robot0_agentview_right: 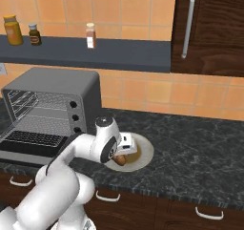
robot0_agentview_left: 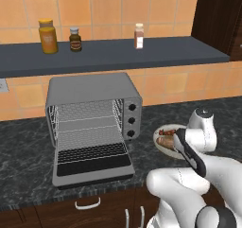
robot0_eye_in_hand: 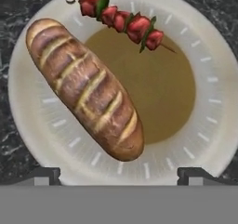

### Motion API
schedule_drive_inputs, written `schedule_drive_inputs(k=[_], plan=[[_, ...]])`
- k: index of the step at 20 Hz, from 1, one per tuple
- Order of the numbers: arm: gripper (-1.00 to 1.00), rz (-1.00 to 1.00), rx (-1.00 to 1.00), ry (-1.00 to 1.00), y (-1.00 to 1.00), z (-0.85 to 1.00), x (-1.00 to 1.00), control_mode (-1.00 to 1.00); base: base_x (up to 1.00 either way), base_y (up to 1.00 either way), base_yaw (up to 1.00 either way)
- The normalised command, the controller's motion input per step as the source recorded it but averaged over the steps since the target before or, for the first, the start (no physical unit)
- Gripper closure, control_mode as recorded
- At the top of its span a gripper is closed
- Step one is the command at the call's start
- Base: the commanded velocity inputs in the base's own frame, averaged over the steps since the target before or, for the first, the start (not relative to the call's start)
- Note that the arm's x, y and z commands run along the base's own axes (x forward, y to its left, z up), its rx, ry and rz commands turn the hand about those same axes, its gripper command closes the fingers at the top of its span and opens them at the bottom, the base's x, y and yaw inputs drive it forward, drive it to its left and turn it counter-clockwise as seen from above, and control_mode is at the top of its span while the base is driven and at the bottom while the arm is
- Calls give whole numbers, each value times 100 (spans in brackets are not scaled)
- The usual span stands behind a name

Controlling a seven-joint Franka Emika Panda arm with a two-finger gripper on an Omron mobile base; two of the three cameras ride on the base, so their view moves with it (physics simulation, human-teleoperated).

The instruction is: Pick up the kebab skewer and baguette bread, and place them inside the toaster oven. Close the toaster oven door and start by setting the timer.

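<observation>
One plate (robot0_eye_in_hand: 204, 102), white rim with a tan centre, on the dark marbled desk (robot0_agentview_right: 200, 148) just right of the toaster oven (robot0_agentview_left: 94, 118). On the plate: one baguette bread (robot0_eye_in_hand: 86, 90) and one kebab skewer (robot0_eye_in_hand: 121, 18), lying apart.

Hand view: the loaf's long axis runs diagonally, upper left to lower right; the skewer lies across the plate's upper part, tilted the same way but shallower (red chunks with green slivers between, looped end at upper left).

Claw (robot0_eye_in_hand: 118, 175) hangs over the plate, fingertips (robot0_eye_in_hand: 44, 175) spread wide, holding nothing.

One toaster oven door (robot0_agentview_left: 92, 163), dropped flat open; wire rack visible inside. Three black knobs on the oven's right side. Three jars (robot0_agentview_left: 48, 35) on the shelf (robot0_agentview_left: 142, 54) above.

Left base view shows the open oven interior; right base view adds a dark cabinet (robot0_agentview_right: 209, 28) with one long handle.
</observation>
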Motion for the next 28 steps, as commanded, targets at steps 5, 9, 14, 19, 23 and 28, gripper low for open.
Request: schedule_drive_inputs(k=[5, 9, 14, 19, 23, 28], plan=[[-100, 9, 0, 11, -1, -32, 17, -100, 0, 0, 0], [-100, 16, -2, 9, -13, -36, 23, -100, 0, 0, 0], [-100, 11, 0, 7, -2, -28, 15, -100, 0, 0, 0], [-100, 5, 0, 3, 0, -18, 10, -100, 0, 0, 0], [100, 0, 0, 3, 0, -6, -6, -100, 0, 0, 0], [100, 0, 1, 1, 4, 52, -61, -100, 0, 0, 0]])
